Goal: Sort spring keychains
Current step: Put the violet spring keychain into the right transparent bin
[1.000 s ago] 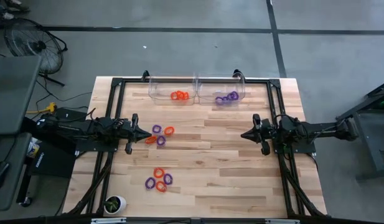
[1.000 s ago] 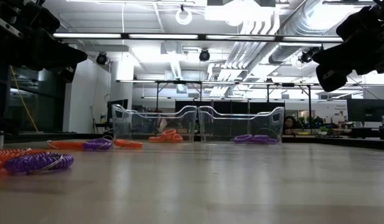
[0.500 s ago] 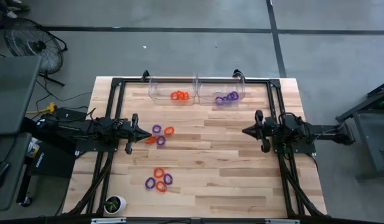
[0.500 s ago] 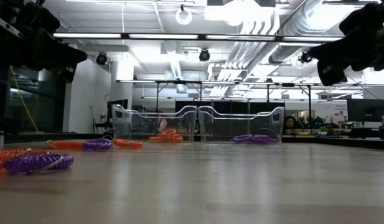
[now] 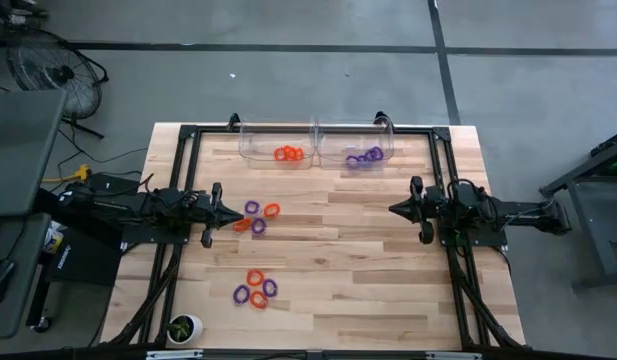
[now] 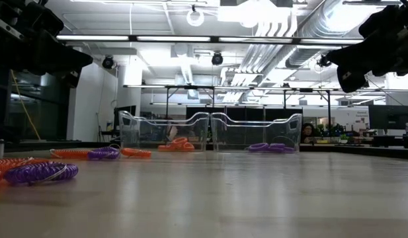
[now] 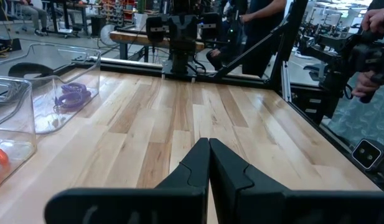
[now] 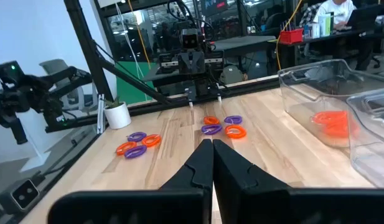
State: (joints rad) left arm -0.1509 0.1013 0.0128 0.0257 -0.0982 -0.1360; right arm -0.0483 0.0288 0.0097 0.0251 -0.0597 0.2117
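Note:
Orange and purple spring keychains lie flat on the wooden table in two loose groups, one at the left middle (image 5: 255,217) and one nearer the front edge (image 5: 255,290). Two clear bins stand at the far edge. The left bin (image 5: 276,140) holds orange keychains (image 5: 288,153) and the right bin (image 5: 356,140) holds purple ones (image 5: 365,156). My left gripper (image 5: 229,213) is shut and level, above the table beside the left-middle group. My right gripper (image 5: 392,209) is shut and level at the right middle, holding nothing. The right wrist view shows both groups (image 8: 220,127), (image 8: 137,144).
A small white plant pot (image 5: 184,327) stands at the table's near left corner. A black frame (image 5: 308,128) runs along the table's far, left and right sides. Bare wood (image 5: 338,260) lies between the two arms. People stand in the room beyond the table.
My right gripper has swung a little toward the table's far edge and its tip has come up slightly; it stays shut. The keychains lie as before.

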